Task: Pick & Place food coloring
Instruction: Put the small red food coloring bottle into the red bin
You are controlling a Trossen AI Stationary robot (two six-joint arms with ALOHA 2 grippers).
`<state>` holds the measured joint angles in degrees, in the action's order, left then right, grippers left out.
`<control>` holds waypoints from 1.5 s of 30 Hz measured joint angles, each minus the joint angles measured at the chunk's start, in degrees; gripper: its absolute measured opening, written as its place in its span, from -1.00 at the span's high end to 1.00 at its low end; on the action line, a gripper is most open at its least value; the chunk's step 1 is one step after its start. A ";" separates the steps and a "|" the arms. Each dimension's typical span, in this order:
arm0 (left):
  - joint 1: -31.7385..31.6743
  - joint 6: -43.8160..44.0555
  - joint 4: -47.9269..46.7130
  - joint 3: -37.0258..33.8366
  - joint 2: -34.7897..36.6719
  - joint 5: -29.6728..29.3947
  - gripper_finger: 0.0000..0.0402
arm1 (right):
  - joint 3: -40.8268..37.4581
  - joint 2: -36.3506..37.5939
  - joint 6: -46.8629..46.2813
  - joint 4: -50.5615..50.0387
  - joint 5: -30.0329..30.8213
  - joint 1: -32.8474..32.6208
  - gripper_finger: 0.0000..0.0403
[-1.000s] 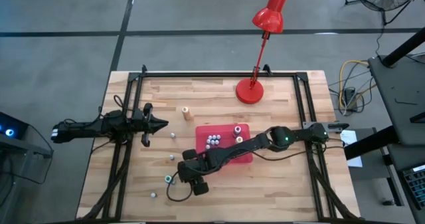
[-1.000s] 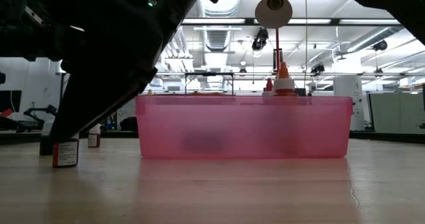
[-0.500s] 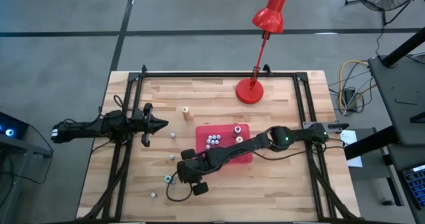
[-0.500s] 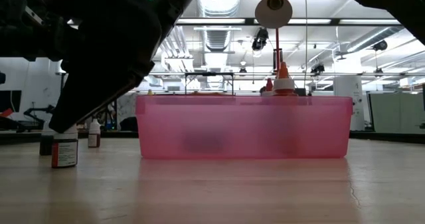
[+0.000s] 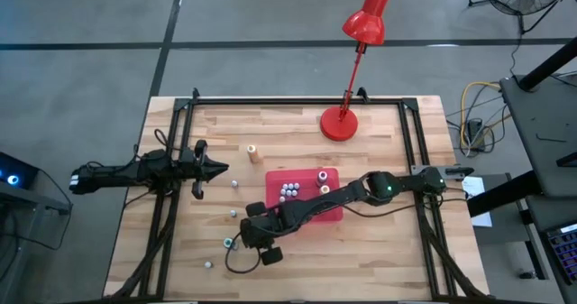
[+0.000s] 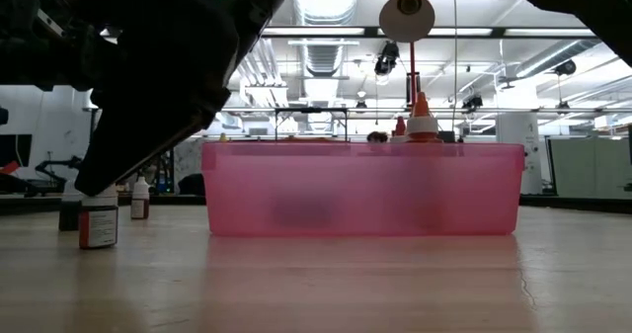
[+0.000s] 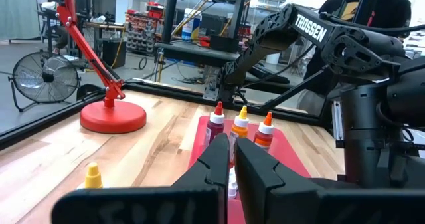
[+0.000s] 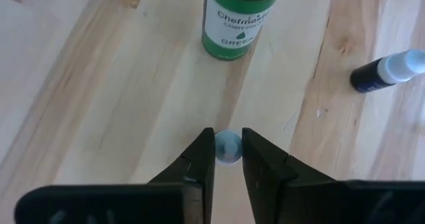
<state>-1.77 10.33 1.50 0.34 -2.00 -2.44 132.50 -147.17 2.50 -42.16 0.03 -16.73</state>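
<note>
around us is a wide workshop with grey floor, and in it the pale wooden plank table (image 5: 379, 259) framed by black rails. from above we see the whole layout: the red desk lamp (image 5: 341, 122) at the far edge, the red flat rectangular tray (image 5: 275, 185) mid-table with small white-capped bottles (image 5: 289, 191) in it, and loose ones scattered on the wood toward the left arm. the level view hides all that behind the tray's pink translucent wall (image 6: 361, 188), yet shows a dark bottle with a red label (image 6: 98, 224) upright under the right arm's bulk.

only the right wrist view shows the grip: the right end effector (image 8: 228, 149) is clenched on a tiny bottle with a pale blue cap (image 8: 228, 147), fingertips touching it on both sides. from above, that end effector (image 5: 236, 242) sits just off the tray's near left corner. just beyond it stands a green-labelled bottle (image 8: 240, 19), upright, and a dark blue bottle with a white cap (image 8: 386, 71) stands on the wood to one side.

the left end effector (image 5: 219, 170) is clenched on nothing, hovering left of the tray. its own view shows three pointed-cap bottles (image 7: 242, 126) standing in the tray, and a yellow-capped bottle (image 7: 92, 177) close by.
</note>
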 joint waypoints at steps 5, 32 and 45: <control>-0.01 0.00 0.00 0.00 0.00 0.00 1.00 | 2.11 0.06 0.07 -1.06 0.13 0.09 0.73; 0.01 0.00 0.02 0.00 -0.02 0.01 1.00 | 2.48 9.67 -6.15 -9.53 8.13 2.17 0.73; -0.01 0.00 0.02 0.00 -0.02 0.02 1.00 | 1.49 11.72 -13.09 -11.69 9.33 4.22 0.73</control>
<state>-1.78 10.33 1.52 0.34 -2.02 -2.42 133.99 -135.45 -10.59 -53.84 9.36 -12.51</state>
